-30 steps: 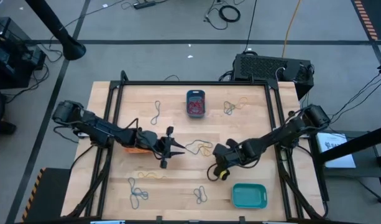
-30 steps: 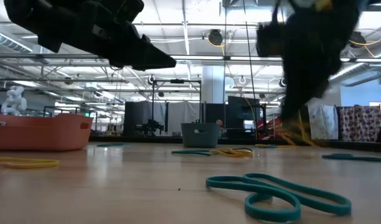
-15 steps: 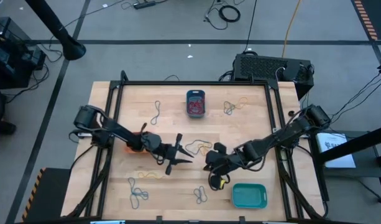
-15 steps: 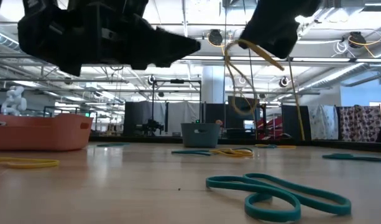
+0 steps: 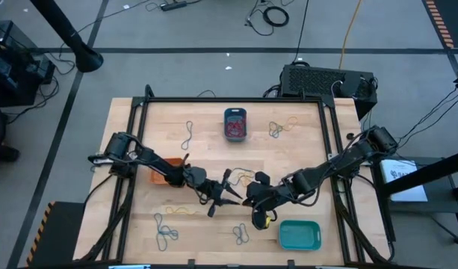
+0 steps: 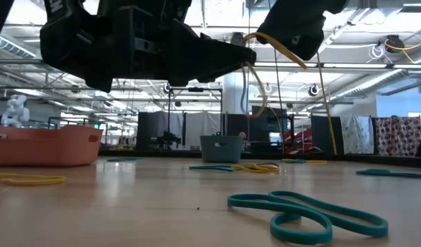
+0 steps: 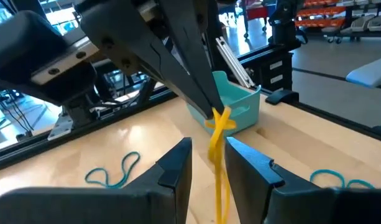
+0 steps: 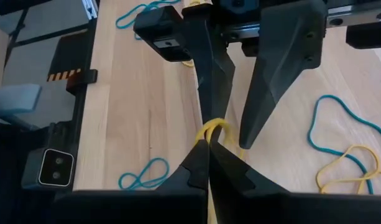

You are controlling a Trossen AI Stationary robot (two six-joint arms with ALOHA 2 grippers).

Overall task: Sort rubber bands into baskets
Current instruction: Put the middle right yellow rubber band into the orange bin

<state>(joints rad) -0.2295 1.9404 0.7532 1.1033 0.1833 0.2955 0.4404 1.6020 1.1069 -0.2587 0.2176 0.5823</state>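
My right gripper [image 5: 249,197] is above the table's middle, shut on a yellow rubber band [image 7: 219,134] that hangs below it. My left gripper [image 5: 234,196] faces it from the left, open. Its two fingers [image 7: 178,163] stand on either side of the hanging band; I cannot tell whether they touch it. The orange basket [image 5: 163,176] lies partly under my left arm. The dark blue basket [image 5: 234,124] at the far middle holds red bands. The turquoise basket [image 5: 299,235] stands at the near right. My right gripper pinches the yellow band's upper part [image 8: 210,128] between its two fingertips [image 8: 199,155]. The band hangs slack below the fingers in a long loop [image 6: 254,89], clear of the table.
Loose bands lie on the wood: blue ones at the far left [image 5: 188,134], near left [image 5: 165,233] and near middle [image 5: 240,235], a yellow one [image 5: 182,211] near my left arm, and mixed ones at the middle [image 5: 240,178] and far right [image 5: 278,128].
My right gripper has risen with the yellow band, lifting it clear of the table, and has shifted slightly toward the table's left. My left gripper has moved toward the right and near edges, up to the right gripper, until its open fingers straddle the hanging band.
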